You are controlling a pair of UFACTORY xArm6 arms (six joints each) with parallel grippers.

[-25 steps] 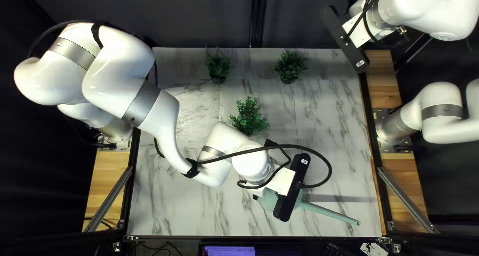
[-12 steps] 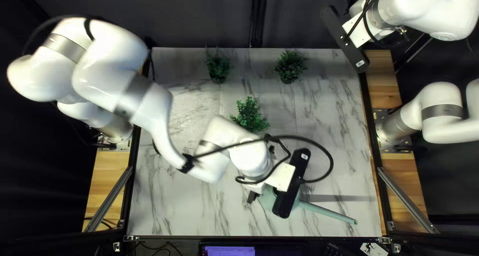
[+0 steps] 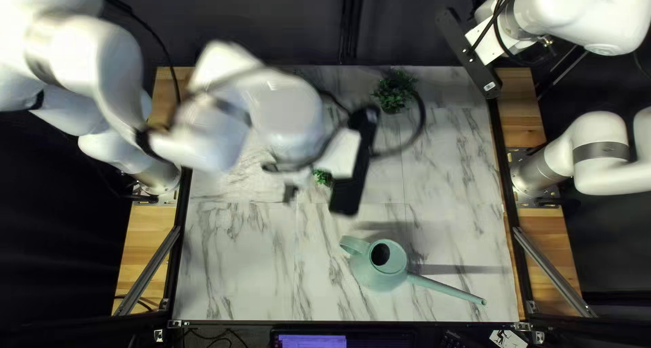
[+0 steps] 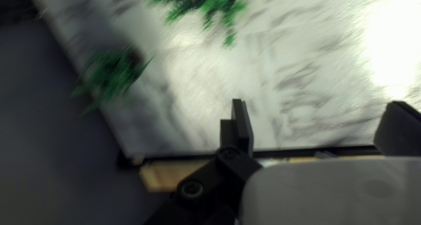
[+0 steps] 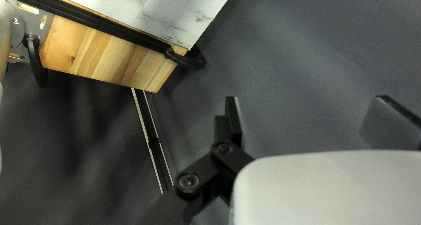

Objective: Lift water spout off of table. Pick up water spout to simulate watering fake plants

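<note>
My left arm (image 3: 285,111) is above the tabletop (image 3: 230,267), its jaws spread, holding nothing; a plant (image 3: 322,178) peeks out below. The can (image 3: 383,273) stands ungripped on the tabletop, contents too dark to tell; its lift looks undone or already finished. Beyond is another plant (image 3: 395,94). My right arm (image 3: 583,16) hangs clear, jaws apart, empty.

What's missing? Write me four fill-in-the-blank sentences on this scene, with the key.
The watering can stands ____, not tipped over.
Its spout and handle are on ____ sides of it.
A plant shows in the ____ wrist view.
The left gripper, holding nothing, is ____.
Missing words: upright; opposite; left; open.
</note>
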